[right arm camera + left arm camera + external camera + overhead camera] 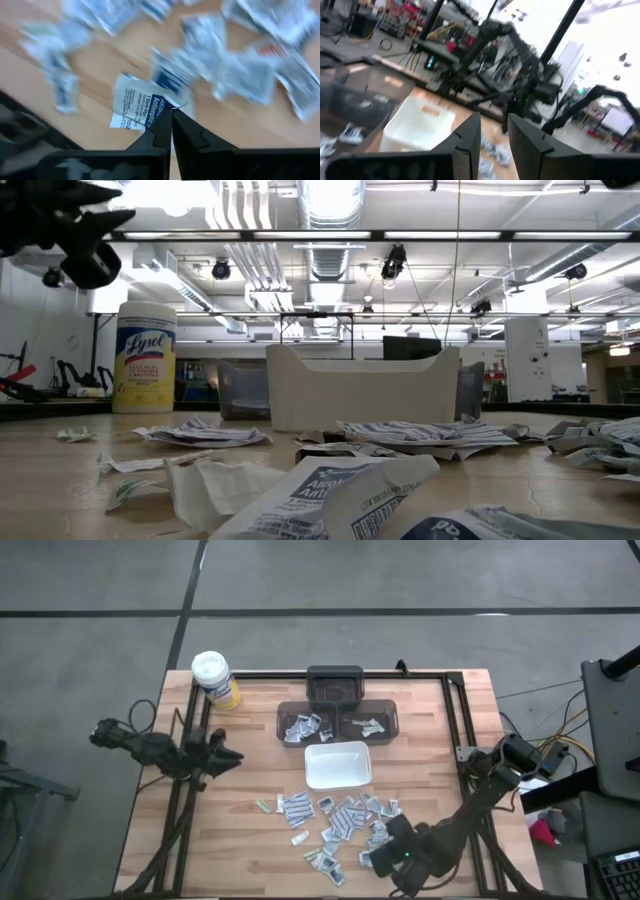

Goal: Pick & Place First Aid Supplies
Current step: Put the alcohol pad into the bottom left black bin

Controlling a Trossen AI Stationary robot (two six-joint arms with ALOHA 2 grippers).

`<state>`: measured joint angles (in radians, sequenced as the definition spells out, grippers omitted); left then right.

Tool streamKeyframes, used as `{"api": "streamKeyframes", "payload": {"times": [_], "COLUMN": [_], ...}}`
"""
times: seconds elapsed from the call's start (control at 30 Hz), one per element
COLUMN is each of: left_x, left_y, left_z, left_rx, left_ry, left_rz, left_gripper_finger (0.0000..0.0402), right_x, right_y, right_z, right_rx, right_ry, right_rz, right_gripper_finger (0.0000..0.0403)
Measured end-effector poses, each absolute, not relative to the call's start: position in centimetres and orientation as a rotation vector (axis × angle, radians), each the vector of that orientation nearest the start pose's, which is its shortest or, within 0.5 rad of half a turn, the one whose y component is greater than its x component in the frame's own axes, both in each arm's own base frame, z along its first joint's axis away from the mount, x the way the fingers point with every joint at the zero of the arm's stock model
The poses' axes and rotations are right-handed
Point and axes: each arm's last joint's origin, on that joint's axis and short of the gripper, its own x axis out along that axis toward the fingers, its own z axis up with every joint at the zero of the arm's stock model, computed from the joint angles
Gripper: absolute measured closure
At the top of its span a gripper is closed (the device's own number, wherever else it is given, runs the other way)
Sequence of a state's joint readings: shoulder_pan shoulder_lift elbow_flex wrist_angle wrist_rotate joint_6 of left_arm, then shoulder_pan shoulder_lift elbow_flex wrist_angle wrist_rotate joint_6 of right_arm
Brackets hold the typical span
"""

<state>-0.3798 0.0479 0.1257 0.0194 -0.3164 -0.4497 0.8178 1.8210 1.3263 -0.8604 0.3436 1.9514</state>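
**Packet pinched at the pile**

Clamped together on a corner, the right gripper's (170, 117) jaws hold a white antiseptic wipe packet (134, 107) with blue print, stretching away beyond their tips above the wooden counter (30, 75). Farther off, loose packets (340, 820) lie scattered; the left gripper (228, 760) waits, jaws slightly apart.

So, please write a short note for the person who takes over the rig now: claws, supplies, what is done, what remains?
Right claw: shut on one antiseptic packet, above the loose pile at the table's near edge.
Left claw: empty, fingers apart, waiting at the table's left side.
Done: a few packets lie in the two dark bins.
White tray: appears empty.
Left: the held packet needs placing; most of the pile is on the wood.
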Motion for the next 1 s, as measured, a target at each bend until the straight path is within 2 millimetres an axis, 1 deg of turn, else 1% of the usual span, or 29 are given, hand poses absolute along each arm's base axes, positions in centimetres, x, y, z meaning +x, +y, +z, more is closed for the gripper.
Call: {"api": "streamKeyframes", "payload": {"times": [0.1,0.23,0.4,0.57,0.77,1.0], "left_x": [8.7,8.6,8.6,8.9,9.7,11.4], "left_y": [-2.5,-2.5,-2.5,-2.7,-3.0,-3.5], "left_z": [21.0,21.4,21.4,21.6,21.8,23.1], "left_rx": [-0.512,-0.546,-0.546,-0.584,-0.565,-0.496], "left_ry": [-0.131,-0.172,-0.168,-0.168,-0.130,-0.073], "left_rz": [-0.096,-0.108,-0.125,-0.156,-0.143,-0.050], "left_gripper_finger": [0.0310,0.0310,0.0310,0.0310,0.0310,0.0310], "right_x": [26.0,28.3,31.5,34.1,35.9,37.0], "right_y": [24.2,22.1,18.3,14.6,10.9,8.3], "right_z": [21.4,22.7,24.4,26.2,27.7,29.1], "right_rx": [0.953,0.885,0.741,0.572,0.441,0.291], "right_ry": [0.898,0.857,0.794,0.738,0.701,0.641], "right_rz": [-0.732,-0.735,-0.732,-0.735,-0.771,-0.809], "right_gripper_finger": [0.0395,0.0395,0.0395,0.0395,0.0395,0.0394]}}
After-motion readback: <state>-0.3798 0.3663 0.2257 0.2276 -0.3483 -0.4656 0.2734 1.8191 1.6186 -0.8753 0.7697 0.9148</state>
